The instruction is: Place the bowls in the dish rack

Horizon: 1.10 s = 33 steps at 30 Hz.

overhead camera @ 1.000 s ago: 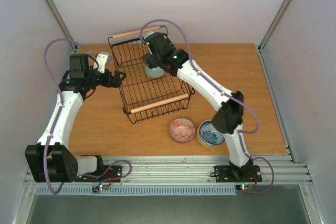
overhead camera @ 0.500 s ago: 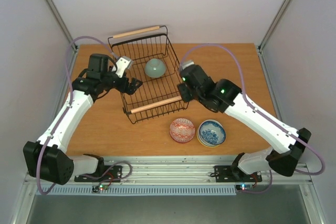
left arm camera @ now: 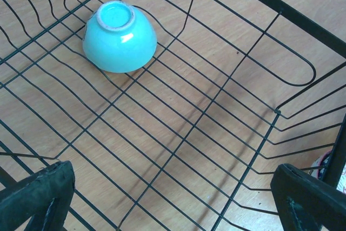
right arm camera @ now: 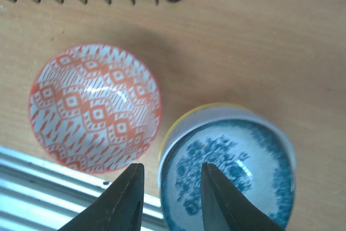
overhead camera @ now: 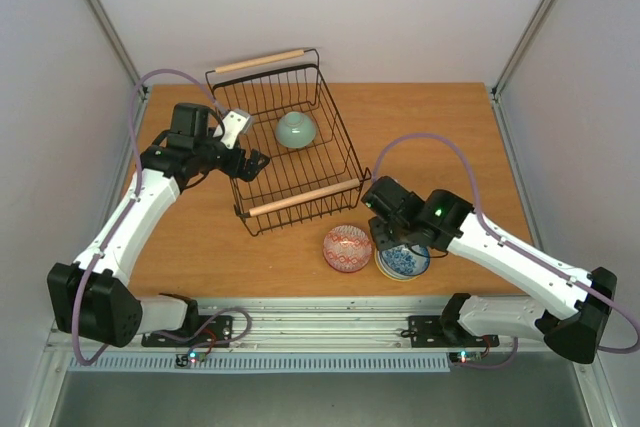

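Top external view shows us one bowl loaded: the mint green bowl (overhead camera: 297,129) lies upside down, foot ring up, on the floor of the dish rack (overhead camera: 303,197), toward its far end. The left wrist view confirms it, and the rest of the wire floor it takes in is bare. The remaining bowls sit on the table (overhead camera: 450,147), just in front of the rack's near wooden handle. The red-patterned bowl (overhead camera: 347,248) stands upright. Just beside it to the right, the blue-and-white bowl (overhead camera: 402,257) is nested in a yellow-rimmed bowl (right arm camera: 181,123). We cannot tell whether that stack hides more bowls underneath.

The right gripper (overhead camera: 388,242) hangs over the stack. In its wrist view the fingers (right arm camera: 127,196) stand a little apart and grip nothing, and the stack's left rim falls in the gap between them. The left gripper (overhead camera: 252,162) sits at the rack's left wall, spread wide and empty, looking across the inside of the basket.

We judge the job to be in its early part, with one bowl in and at least three visible ones left. The step in hand looks like a rim pinch on the blue-and-white bowl. The nested bowl beneath may lift along with it.
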{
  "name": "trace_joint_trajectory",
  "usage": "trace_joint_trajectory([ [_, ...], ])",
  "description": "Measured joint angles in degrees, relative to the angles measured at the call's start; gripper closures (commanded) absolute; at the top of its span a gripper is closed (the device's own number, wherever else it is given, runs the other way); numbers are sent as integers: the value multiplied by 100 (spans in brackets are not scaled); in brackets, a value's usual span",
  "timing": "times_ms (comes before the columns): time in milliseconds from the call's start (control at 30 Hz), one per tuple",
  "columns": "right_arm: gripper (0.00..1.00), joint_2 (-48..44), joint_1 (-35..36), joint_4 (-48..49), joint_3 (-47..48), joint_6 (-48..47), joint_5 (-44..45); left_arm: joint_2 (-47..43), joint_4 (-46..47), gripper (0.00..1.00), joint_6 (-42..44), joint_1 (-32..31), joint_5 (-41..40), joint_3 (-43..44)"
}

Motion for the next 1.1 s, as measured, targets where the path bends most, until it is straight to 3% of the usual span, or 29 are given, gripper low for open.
trace_joint_trajectory([
  [333, 70, 52, 734, -175, -372, 629, -337, 0, -13, 1, -2, 0, -17, 0],
  [1100, 74, 291, 850, -365, -1012, 1167, -334, 44, -13, 1, -42, 0, 31, 0],
])
